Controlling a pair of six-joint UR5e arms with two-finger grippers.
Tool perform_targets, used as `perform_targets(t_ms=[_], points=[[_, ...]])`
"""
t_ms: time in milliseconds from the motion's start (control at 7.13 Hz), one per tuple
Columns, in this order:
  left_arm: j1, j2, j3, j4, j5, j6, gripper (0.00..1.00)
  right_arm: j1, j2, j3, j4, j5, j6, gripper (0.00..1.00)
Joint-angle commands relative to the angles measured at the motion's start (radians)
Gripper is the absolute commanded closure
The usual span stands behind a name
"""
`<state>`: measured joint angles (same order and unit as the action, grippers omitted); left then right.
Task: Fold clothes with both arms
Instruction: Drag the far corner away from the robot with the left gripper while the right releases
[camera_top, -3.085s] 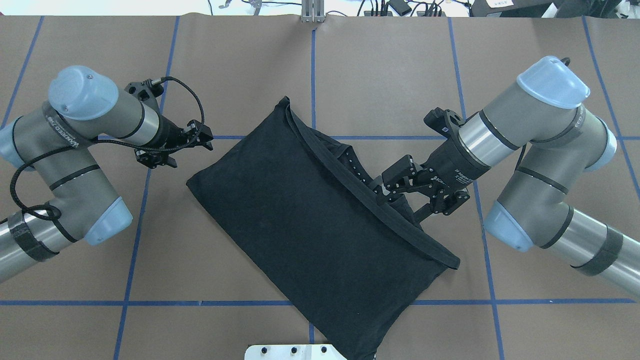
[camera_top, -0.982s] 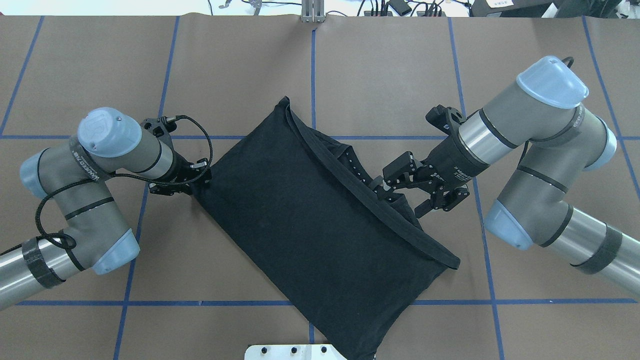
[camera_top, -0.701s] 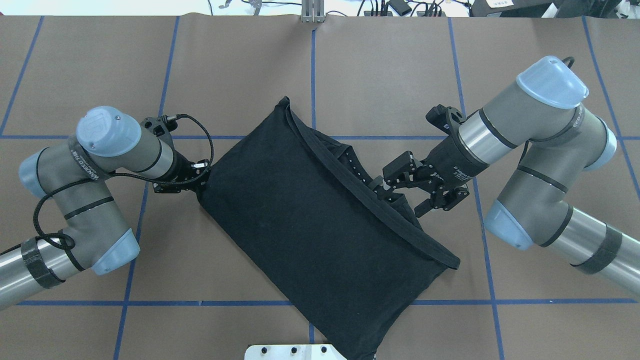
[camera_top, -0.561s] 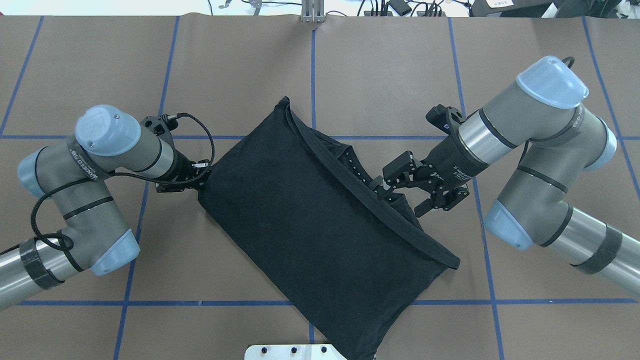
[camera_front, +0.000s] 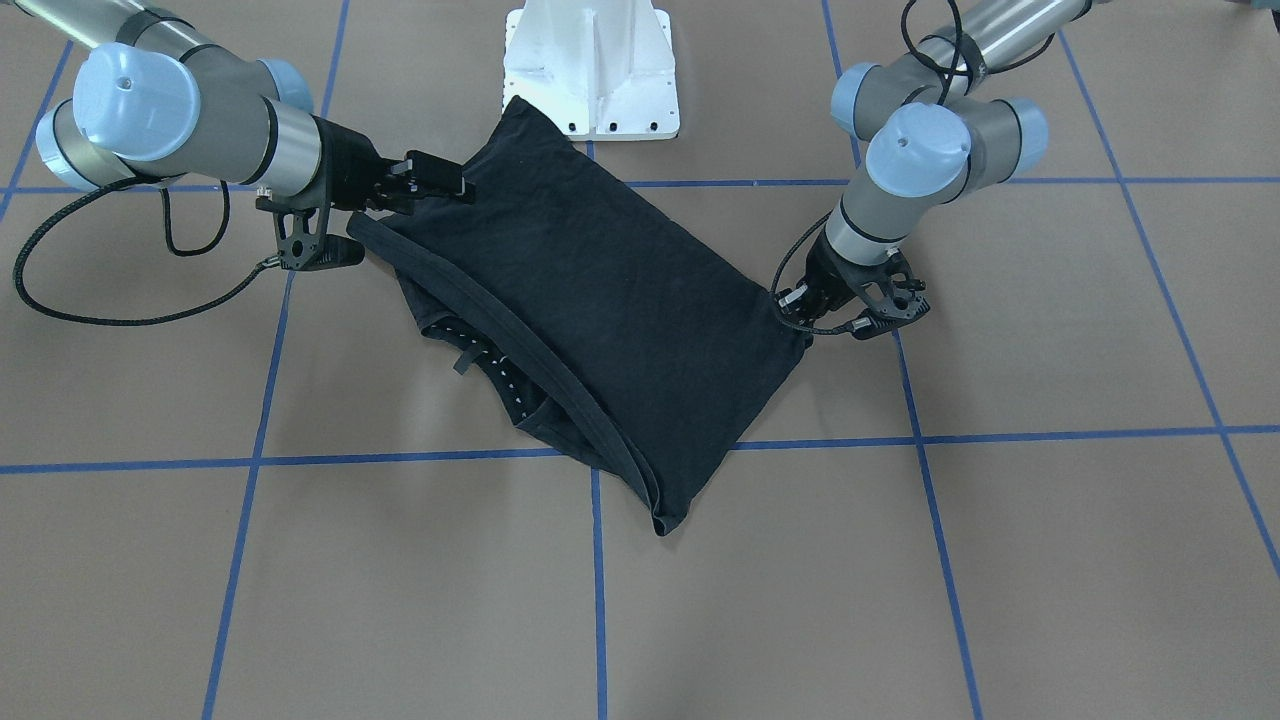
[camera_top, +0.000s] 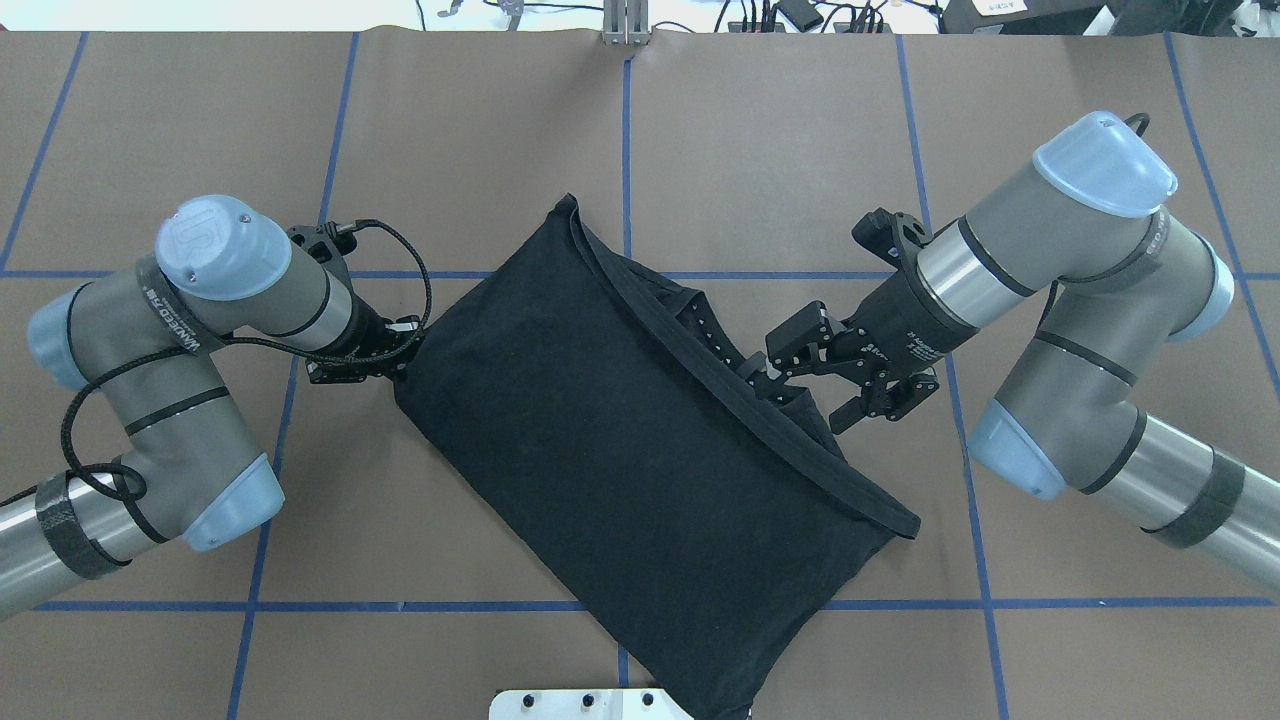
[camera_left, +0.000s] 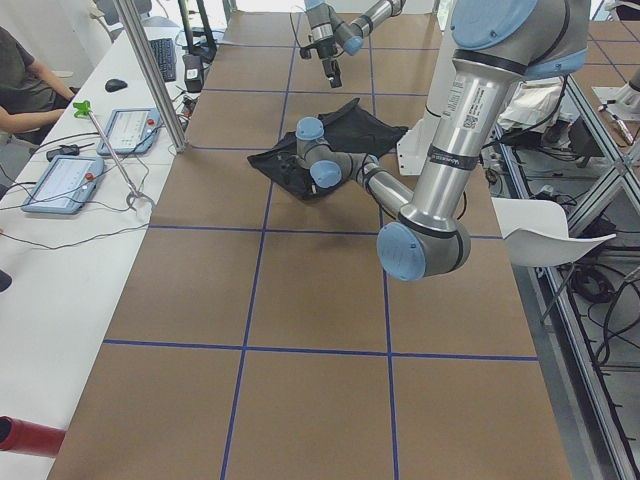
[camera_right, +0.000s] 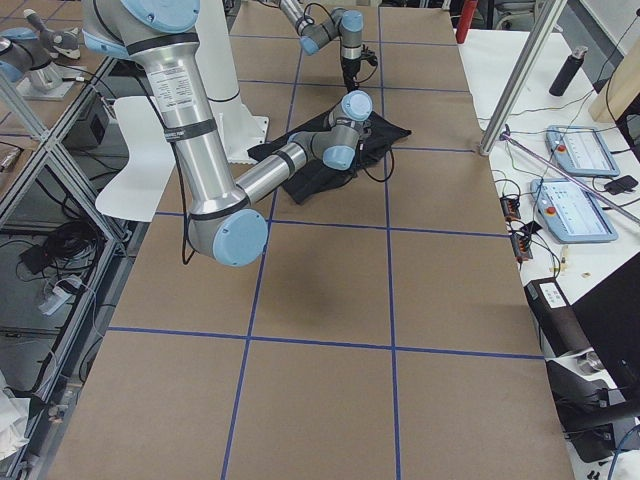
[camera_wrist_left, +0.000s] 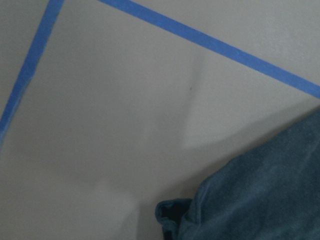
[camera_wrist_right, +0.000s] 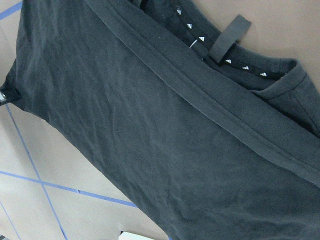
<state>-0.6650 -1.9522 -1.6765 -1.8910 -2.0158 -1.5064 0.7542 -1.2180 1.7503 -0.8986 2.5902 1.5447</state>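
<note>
The black T-shirt lies folded and slanted on the brown table, plain side up; no logo shows. Its collar with a dotted neck tape peeks out along the right fold and shows at the top right of the right wrist view. My left gripper is low at the shirt's left corner and shut on it; the bunched corner shows in the left wrist view. In the front view this gripper is on the right. My right gripper is open, jaws spread over the shirt's edge near the collar, holding nothing.
The white base pedestal stands at the table's near edge, touching the shirt's lower tip. Blue tape lines grid the table. An operator and tablets are at a side bench.
My left arm came in from beside the shirt to its left corner and closed on it. The corner shifted slightly right. My right arm has barely moved.
</note>
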Motion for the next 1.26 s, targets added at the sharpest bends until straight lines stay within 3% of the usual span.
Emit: perform_targets(t_ms=[0, 561, 1122], points=[[-0.031, -0.028, 0.058, -0.003, 0.023, 0.008, 1.00, 0.004, 0.000, -0.002, 0.001, -0.022, 0.000, 0.00], [-0.119, -0.273, 0.340, -0.046, 0.055, 0.009, 1.00, 0.020, -0.002, -0.006, 0.006, -0.025, -0.002, 0.00], [-0.174, -0.399, 0.489, -0.131, 0.089, 0.006, 1.00, 0.027, -0.002, -0.006, 0.003, -0.027, -0.002, 0.00]])
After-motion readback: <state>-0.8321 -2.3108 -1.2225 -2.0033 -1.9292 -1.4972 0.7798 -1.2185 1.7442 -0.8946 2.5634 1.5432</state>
